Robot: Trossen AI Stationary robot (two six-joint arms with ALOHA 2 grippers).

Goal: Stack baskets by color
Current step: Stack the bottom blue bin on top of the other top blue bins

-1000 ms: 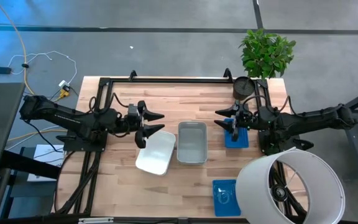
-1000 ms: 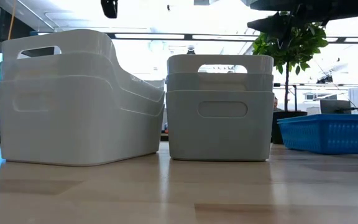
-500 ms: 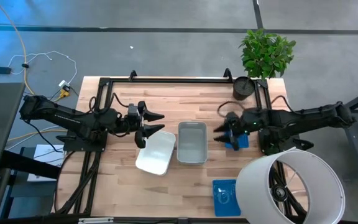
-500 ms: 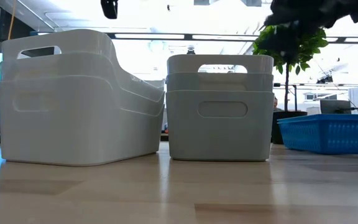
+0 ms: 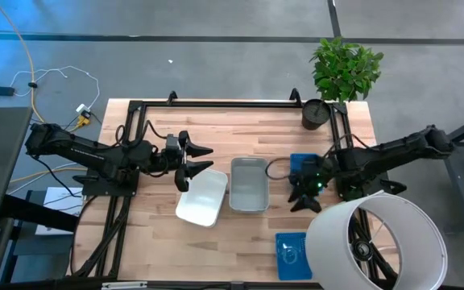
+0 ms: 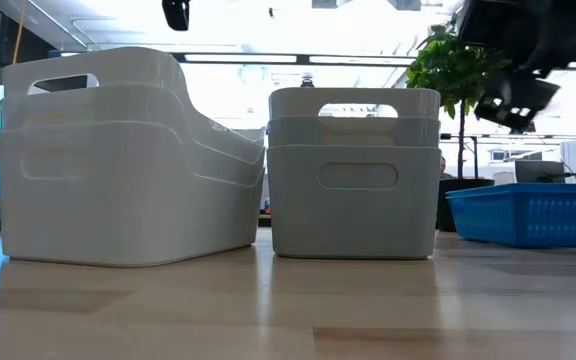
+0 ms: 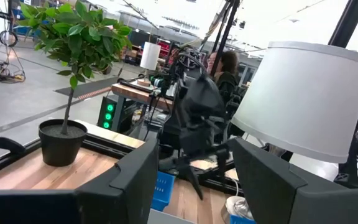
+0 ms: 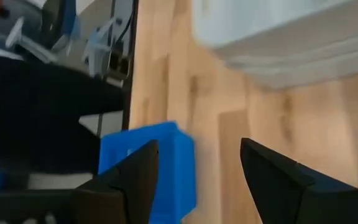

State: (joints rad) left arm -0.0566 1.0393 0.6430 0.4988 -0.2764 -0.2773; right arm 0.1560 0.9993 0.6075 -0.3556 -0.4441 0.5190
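One blue basket point(image 5: 300, 163) lies seemingly just behind the right end effector point(image 5: 303, 197).

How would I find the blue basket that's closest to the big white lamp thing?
Start at the big white lampshade at the table's near right corner. Just to its left, at the table's front edge, lies a flat blue mesh basket. The other blue basket sits farther back, beside the right gripper.

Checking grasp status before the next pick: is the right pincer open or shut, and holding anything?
Open and empty. In the right wrist view the right pincer shows a clear gap between its fingers, with only the wooden table and part of the blue basket seen there; the basket lies beyond, ungripped.
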